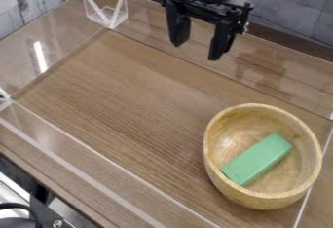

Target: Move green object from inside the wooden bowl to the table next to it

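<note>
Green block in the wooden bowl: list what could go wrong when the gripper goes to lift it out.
1. The green block lies flat and slanted on the curved inside of the wooden bowl, so the fingers may strike the thick rim or slip off.
2. The bowl sits near the clear acrylic wall at the table edge; a push could shove it against that.
3. The open gripper hangs far from the bowl, so a misaimed approach is possible.

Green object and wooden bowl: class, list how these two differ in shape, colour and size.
The green object is a flat rectangular block; the wooden bowl is round and hollow. The block is plain bright green; the bowl is light tan with grain. The block is much smaller, lying inside the bowl. Both look matte.
</note>
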`<state>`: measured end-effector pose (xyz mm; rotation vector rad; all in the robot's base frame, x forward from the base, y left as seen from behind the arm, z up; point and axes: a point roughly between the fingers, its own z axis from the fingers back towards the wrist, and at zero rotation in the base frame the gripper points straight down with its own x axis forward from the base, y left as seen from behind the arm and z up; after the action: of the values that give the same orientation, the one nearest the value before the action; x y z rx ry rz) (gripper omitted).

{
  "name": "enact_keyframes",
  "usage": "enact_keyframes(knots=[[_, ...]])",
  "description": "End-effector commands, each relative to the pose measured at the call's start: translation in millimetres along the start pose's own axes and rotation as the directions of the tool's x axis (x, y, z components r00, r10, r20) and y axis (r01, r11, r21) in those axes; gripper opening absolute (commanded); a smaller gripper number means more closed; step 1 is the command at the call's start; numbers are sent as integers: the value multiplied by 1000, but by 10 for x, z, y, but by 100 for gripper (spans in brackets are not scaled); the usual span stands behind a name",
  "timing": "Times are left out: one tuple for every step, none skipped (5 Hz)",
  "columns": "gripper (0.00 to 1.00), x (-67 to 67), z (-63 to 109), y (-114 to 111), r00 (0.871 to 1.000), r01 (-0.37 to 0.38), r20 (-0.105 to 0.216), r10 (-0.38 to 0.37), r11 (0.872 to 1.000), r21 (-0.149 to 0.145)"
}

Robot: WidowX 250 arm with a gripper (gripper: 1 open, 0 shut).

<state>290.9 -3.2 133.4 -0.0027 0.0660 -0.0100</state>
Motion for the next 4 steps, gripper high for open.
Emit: enact_keyframes(knots=[[100, 3, -79, -157, 999, -28, -33, 28, 1000, -9], [100, -50, -148, -310, 997, 58, -59, -58, 998, -16], [100, -168, -176, -607, 983, 176, -47, -177, 984, -18], [100, -283, -230, -976, 973, 228, -33, -229, 974, -14]])
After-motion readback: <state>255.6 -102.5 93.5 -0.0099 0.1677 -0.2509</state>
